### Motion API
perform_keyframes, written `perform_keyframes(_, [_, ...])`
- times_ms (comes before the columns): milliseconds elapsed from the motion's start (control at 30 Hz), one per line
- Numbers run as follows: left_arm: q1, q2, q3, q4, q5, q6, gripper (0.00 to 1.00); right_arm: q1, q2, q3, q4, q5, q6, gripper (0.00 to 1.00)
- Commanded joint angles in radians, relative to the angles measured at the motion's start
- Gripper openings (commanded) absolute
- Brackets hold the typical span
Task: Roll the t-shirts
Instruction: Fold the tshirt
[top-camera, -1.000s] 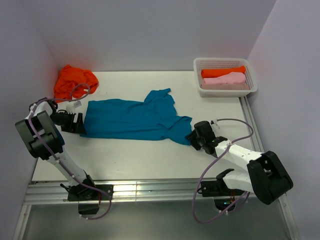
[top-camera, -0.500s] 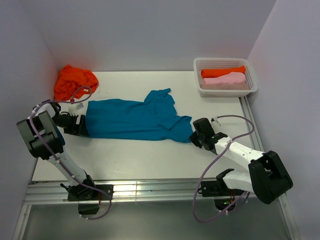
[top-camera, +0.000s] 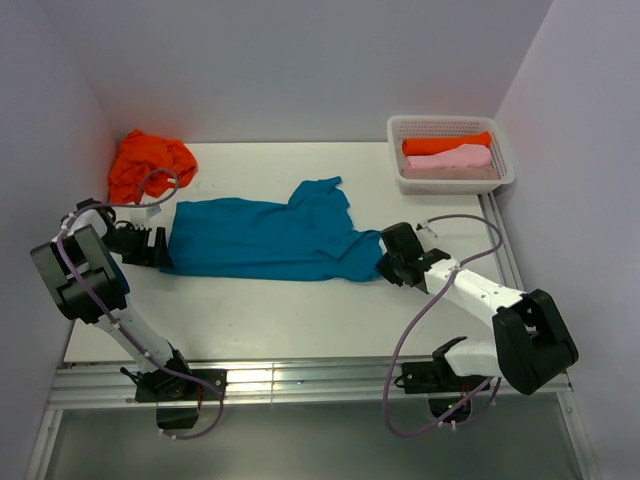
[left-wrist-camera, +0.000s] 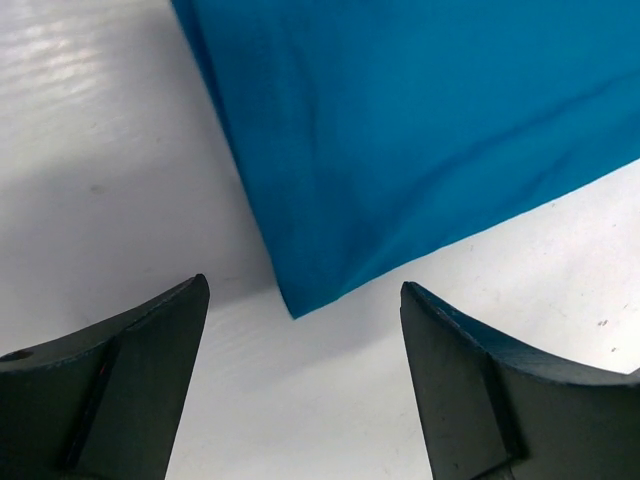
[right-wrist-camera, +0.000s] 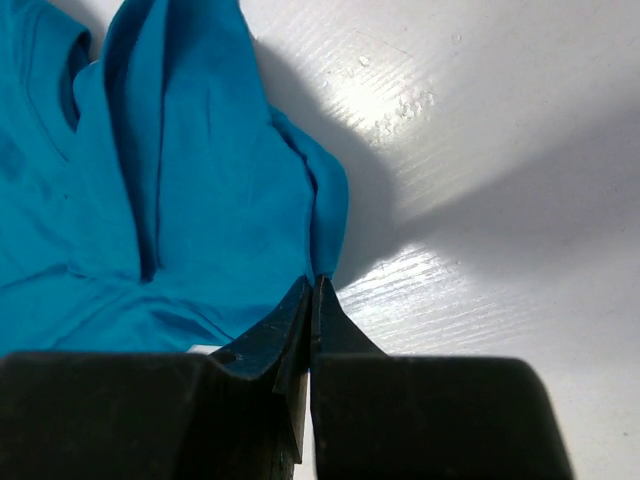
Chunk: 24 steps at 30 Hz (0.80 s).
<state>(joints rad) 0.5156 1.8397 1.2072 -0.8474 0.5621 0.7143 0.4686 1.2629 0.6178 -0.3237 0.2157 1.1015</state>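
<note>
While gripping teal shirt (top-camera: 265, 240) by a sleeve on the right, bring the left end under control too before starting any roll. Lies spread lengthwise across the middle of the surface (top-camera: 280, 310), hem end to the left, collar and sleeves to the right, one sleeve pointing toward the back wall. Not yet rolled at all.

Right claw (top-camera: 385, 268): pressed together at the edge of the near sleeve, seemingly with a thin bite of cloth between the tips. Seen from the wrist, tips meeting right at the sleeve hem. Right arm reaching from the near right corner, forearm angled up and leftward, claw low over the surface.

Left claw (top-camera: 160, 245): spread wide, framing the near hem corner without touching it. Seen from the wrist, corner lying just ahead of the gap between the two fingers. Left arm folded back on itself at the left edge, elbow out to the left, claw pointing rightward at the hem, low to the surface.

To do this step well: slide left claw further in to seat the corner deep between the fingers, then close. Judging by the loose folds near the collar, draw both ends gently apart to smooth them. Avoid tugging hard on the right; thin bite likely to slip. Keep both claws low.

Elsewhere: orange shirt (top-camera: 150, 165) crumpled at the far left corner. Basket (top-camera: 452, 185) at far right, holding orange roll (top-camera: 447, 143) and pink roll (top-camera: 450, 158) side by side.
</note>
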Motion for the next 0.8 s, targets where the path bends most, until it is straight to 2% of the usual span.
perform_keyframes(0, [0.029, -0.033, -0.023, 0.006, 0.051, 0.031, 0.83, -0.005, 0.021, 0.08, -0.066, 0.02, -0.025, 0.02])
perform_keyframes(133, [0.043, -0.013, -0.055, -0.022, 0.084, 0.088, 0.82, -0.005, 0.023, 0.129, -0.15, 0.043, -0.02, 0.01])
perform_keyframes(267, [0.044, 0.007, -0.069, -0.022, 0.097, 0.091, 0.81, -0.005, -0.013, 0.097, -0.146, 0.044, 0.001, 0.01])
perform_keyframes(400, [0.044, 0.047, -0.043, -0.024, 0.117, 0.062, 0.74, -0.005, -0.02, 0.089, -0.153, 0.048, 0.0, 0.0])
perform_keyframes(667, [0.024, 0.066, -0.066, -0.031, 0.094, 0.057, 0.52, -0.004, -0.028, 0.088, -0.187, 0.083, -0.031, 0.0])
perform_keyframes(767, [0.021, 0.073, -0.054, -0.047, 0.085, 0.056, 0.32, -0.005, -0.031, 0.083, -0.195, 0.09, -0.038, 0.0])
